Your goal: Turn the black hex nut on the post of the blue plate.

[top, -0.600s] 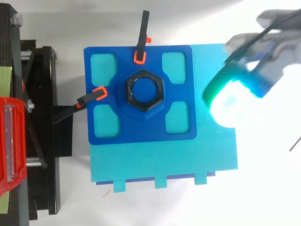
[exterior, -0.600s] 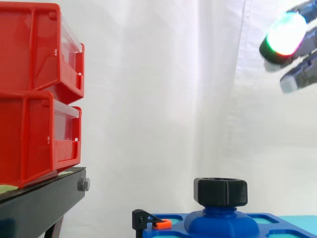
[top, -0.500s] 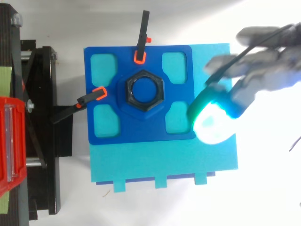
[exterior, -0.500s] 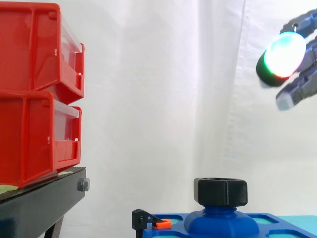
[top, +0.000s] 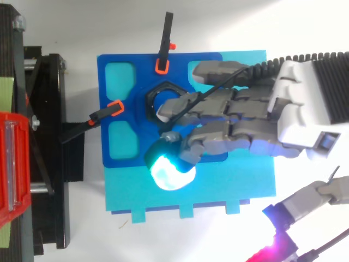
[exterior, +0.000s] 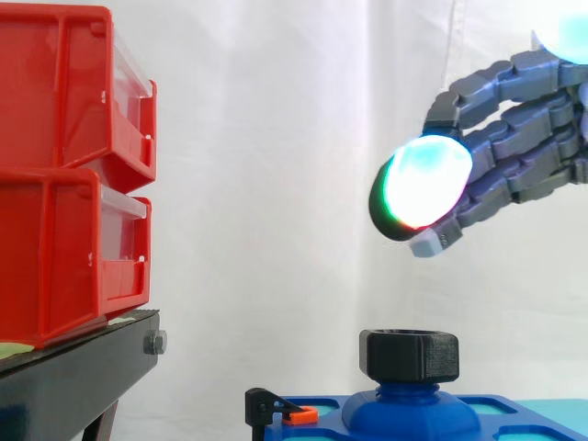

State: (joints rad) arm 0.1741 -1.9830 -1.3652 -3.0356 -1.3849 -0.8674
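The black hex nut point(exterior: 409, 355) sits on the blue post point(exterior: 411, 409) at the middle of the blue plate point(top: 124, 153). In the top view the nut point(top: 154, 98) is partly hidden under grey fingers. My hand point(top: 256, 121) reaches in from the right and hovers above the nut without touching it. In the side view the hand point(exterior: 514, 152) hangs well above the nut, its fingers loosely extended with nothing between them. One glowing cyan fingertip point(exterior: 423, 183) leads, above and slightly to one side of the nut.
Two stacked red bins point(exterior: 69, 175) stand on a black stand point(exterior: 73, 381) at the left. Two black clamps with orange tips point(top: 163, 43) hold the plate at its far and left edges. A cyan base point(top: 218, 185) lies under the plate.
The hand has come in from the right and dropped lower, now spread over the nut and plate. The nut has not moved.
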